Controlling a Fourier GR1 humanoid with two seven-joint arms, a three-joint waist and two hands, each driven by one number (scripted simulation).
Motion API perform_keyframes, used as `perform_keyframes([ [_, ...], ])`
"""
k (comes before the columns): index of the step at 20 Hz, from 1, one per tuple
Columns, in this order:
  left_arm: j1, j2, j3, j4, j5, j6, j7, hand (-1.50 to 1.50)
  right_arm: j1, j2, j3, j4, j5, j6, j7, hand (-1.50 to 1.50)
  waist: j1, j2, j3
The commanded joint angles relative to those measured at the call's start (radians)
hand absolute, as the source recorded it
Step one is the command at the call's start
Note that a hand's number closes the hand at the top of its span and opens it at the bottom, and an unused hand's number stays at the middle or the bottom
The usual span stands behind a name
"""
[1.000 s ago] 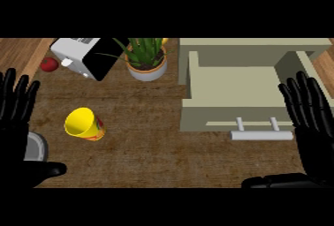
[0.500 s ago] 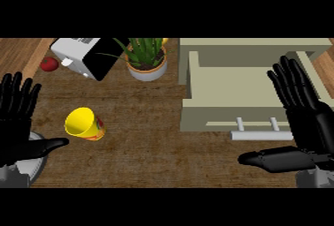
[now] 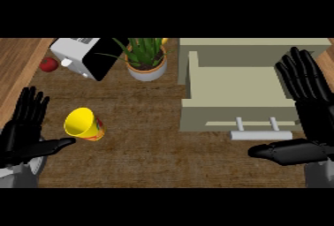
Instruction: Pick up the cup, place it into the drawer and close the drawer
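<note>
On the counter (image 3: 150, 132), toward the left, the cup (image 3: 83, 125) is seen standing upright, yellow, with its mouth turned up. It is touched by nothing. Just beside it, at the near left, the left hand (image 3: 23, 132) is held with fingers straight and thumb stretched out toward the cup, grasping nothing. At the right, the drawer (image 3: 238, 95) is pulled out from its cabinet, its pale interior exposed and its handle (image 3: 261, 133) on the near face. The right hand (image 3: 306, 108) is spread flat over the drawer's right edge, fingers straight, thumb reaching left just near of the handle. At the far side, a plant (image 3: 146, 57), a toaster (image 3: 88, 55) and an apple (image 3: 48, 64) are set.
</note>
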Motion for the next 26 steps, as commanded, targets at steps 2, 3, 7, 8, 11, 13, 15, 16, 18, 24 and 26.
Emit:
perform_keyframes([
  [2,-0.063,0.04,0.04,0.277,-0.041,-0.029,-0.166,-1.5,-0.006,0.001,-0.005,0.022,0.018,0.01,-0.026,-1.5,-0.003,0.001,0.0],
  [3,-0.061,0.026,0.027,0.348,-0.073,-0.036,-0.237,-1.5,-0.037,0.043,0.051,0.02,0.07,-0.044,0.009,-1.5,-0.003,0.002,-0.001],
  [7,-0.095,0.083,0.057,0.491,-0.067,-0.075,-0.305,-1.5,-0.112,-0.015,-0.047,0.089,-0.006,0.0,0.022,-1.5,-0.001,0.001,-0.001],
  [8,-0.135,0.044,0.036,0.581,-0.101,-0.04,-0.362,-1.5,-0.039,0.012,0.011,0.08,0.05,0.008,-0.047,-1.5,-0.005,0.002,-0.001],
  [11,-0.124,0.1,0.064,0.64,-0.09,-0.066,-0.396,-1.5,-0.013,0.013,0.006,-0.062,0.019,-0.011,0.071,-1.5,-0.005,0.0,-0.001],
  [13,-0.195,0.101,0.067,0.837,-0.123,-0.082,-0.526,-1.5,-0.105,0.002,-0.019,0.056,0.016,-0.008,0.038,-1.5,-0.008,0.004,-0.002],
  [15,-0.23,0.107,0.058,0.878,-0.141,-0.045,-0.547,-1.5,-0.071,0.048,0.041,0.013,0.081,-0.05,0.039,-1.5,-0.005,0.001,-0.001],
  [16,-0.277,0.11,0.063,0.954,-0.148,-0.032,-0.565,-1.5,-0.09,-0.016,-0.039,0.073,0.012,0.021,0.003,-1.5,-0.008,0.002,-0.001],
  [18,-0.265,0.129,0.067,1.017,-0.149,-0.072,-0.645,-1.5,-0.063,0.034,0.018,-0.052,0.046,-0.045,0.094,-1.5,-0.009,0.002,-0.001],
  [24,-0.319,0.113,0.081,1.191,-0.176,-0.049,-0.819,-1.5,-0.071,-0.024,-0.052,0.045,-0.013,0.039,0.018,-1.5,-0.019,0.007,-0.003],
  [26,-0.374,0.174,0.097,1.227,-0.165,-0.083,-0.784,-1.5,-0.102,-0.025,-0.062,0.086,-0.024,0.041,0.014,-1.5,-0.018,0.007,-0.003],
])
